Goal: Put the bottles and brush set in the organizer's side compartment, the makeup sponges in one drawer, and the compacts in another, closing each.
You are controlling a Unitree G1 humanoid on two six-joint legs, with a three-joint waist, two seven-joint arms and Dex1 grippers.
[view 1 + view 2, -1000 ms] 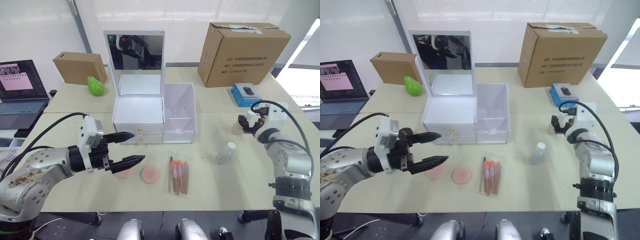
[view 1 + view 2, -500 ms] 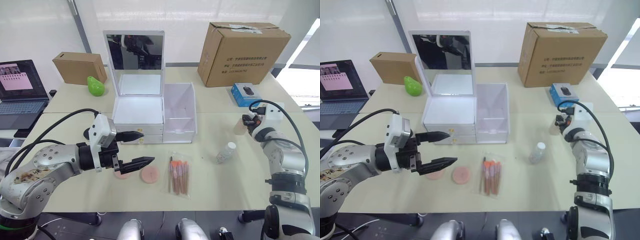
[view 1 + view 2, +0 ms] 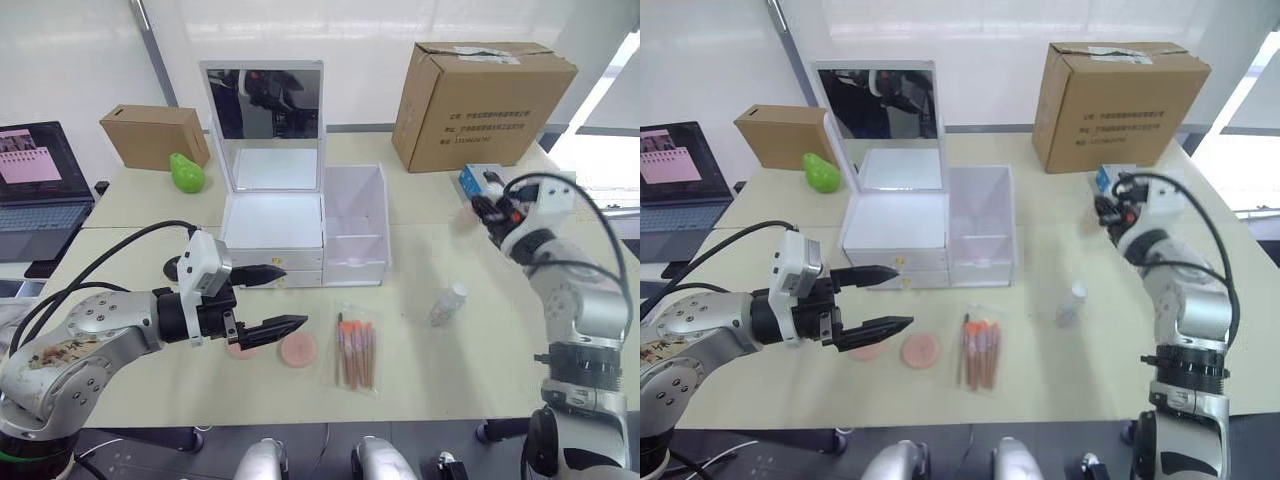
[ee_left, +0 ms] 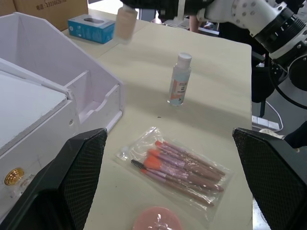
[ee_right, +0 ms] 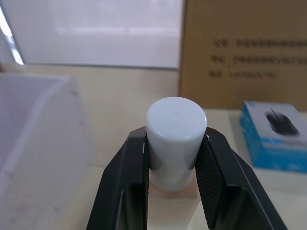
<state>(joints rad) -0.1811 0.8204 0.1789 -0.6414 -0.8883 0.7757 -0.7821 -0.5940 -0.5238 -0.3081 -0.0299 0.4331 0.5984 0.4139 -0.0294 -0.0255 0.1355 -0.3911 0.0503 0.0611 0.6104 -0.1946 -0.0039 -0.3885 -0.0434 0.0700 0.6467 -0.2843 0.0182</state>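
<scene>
Raised since before, right gripper (image 5: 175,184) clamps a bottle (image 5: 176,139); left gripper (image 3: 275,300) spread wide

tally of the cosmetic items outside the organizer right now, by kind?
Bottles: 2, one standing on the table, one held in the right gripper
Makeup sponges: 2, one in plain sight, one partly behind the left gripper
Brush set: 1
Total: 5
</scene>
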